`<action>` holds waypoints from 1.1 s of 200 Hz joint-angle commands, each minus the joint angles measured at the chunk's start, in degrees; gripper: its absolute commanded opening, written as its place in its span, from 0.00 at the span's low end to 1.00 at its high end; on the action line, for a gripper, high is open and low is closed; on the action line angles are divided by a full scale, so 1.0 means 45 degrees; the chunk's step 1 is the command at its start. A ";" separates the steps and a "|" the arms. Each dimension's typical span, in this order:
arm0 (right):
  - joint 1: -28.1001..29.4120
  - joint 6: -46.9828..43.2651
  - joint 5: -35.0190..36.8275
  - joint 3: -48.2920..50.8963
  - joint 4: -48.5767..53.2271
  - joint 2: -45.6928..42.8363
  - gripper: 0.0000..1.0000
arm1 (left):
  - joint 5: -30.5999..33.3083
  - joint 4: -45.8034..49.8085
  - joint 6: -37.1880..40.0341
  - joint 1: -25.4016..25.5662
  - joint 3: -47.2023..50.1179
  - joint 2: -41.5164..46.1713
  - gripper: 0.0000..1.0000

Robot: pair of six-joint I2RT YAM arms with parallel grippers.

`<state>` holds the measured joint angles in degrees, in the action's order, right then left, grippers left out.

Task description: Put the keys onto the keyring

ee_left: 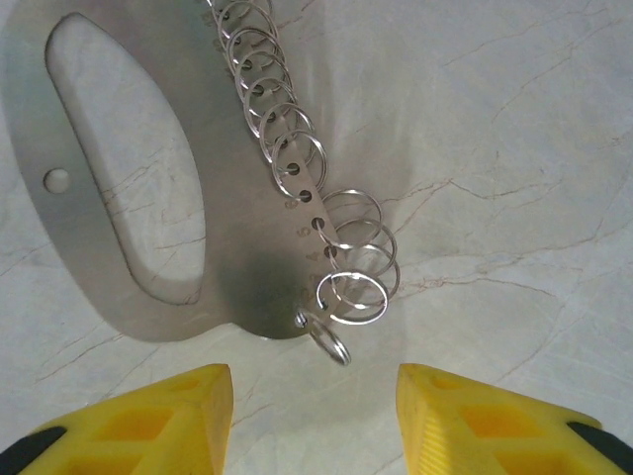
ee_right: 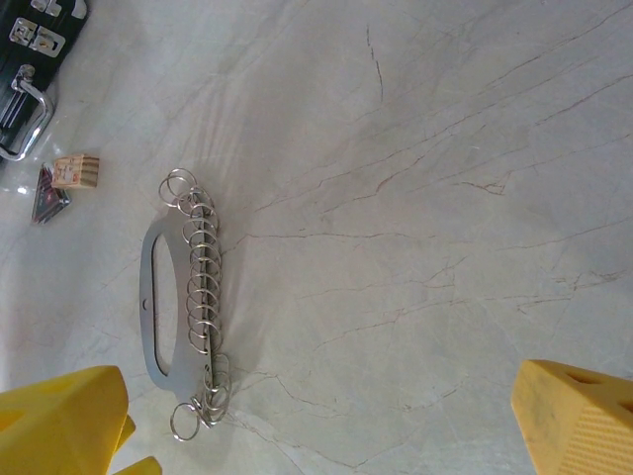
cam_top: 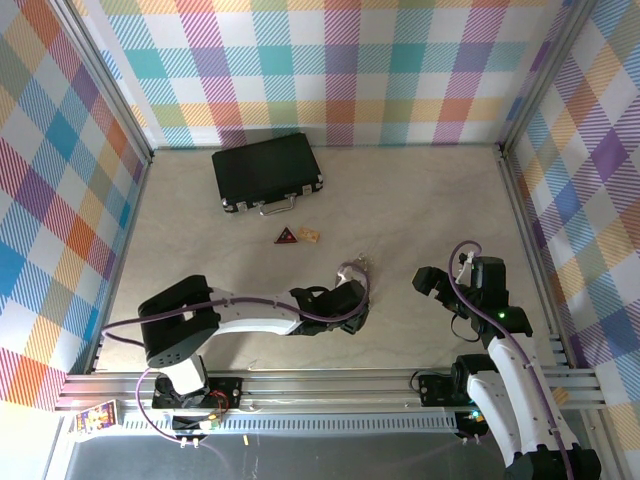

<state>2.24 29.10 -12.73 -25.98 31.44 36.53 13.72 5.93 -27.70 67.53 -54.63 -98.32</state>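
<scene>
Left wrist view: the left gripper (ee_left: 315,416) tilts down over the table, yellow jaws parted and empty. Just on their far side lies the keyring (ee_left: 237,198) — a flat dull-steel plate with an oval slot and a row of thin wire rings — on the pale marbled table (ee_left: 514,178). To the right, the right gripper (ee_right: 326,421) hangs with jaws wide apart.

The keyring (ee_left: 229,223) is matt grey metal with shiny wire rings (ee_left: 289,150); the table (ee_left: 514,148) is smooth, marble-look.

Silver keyring (ee_left: 237,228), cream marbled table (ee_left: 495,148)
</scene>
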 commanded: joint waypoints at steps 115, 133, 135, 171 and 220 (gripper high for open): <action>-0.0061 -0.0221 -0.0276 0.0089 -0.0259 -0.0130 0.99 | 0.1191 0.0676 -0.0195 0.0142 -0.1161 -0.1388 0.38; -0.0057 -0.0215 -0.0271 0.0100 -0.0257 -0.0112 0.99 | 0.1276 0.0696 -0.0209 0.0145 -0.1126 -0.1409 0.37; -0.0051 -0.0212 -0.0275 0.0097 -0.0251 -0.0121 0.99 | 0.1270 0.0694 -0.0210 0.0144 -0.1123 -0.1411 0.37; -0.0054 -0.0198 -0.0276 0.0089 -0.0268 -0.0123 0.99 | 0.1287 0.0635 -0.0193 0.0156 -0.1043 -0.1446 0.33; -0.0053 -0.0205 -0.0257 0.0089 -0.0239 -0.0126 0.99 | 0.1171 0.0567 -0.0246 0.0142 -0.0928 -0.1383 0.28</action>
<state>2.24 29.10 -12.73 -25.96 30.96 36.53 18.15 7.62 -28.10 67.66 -58.87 -104.31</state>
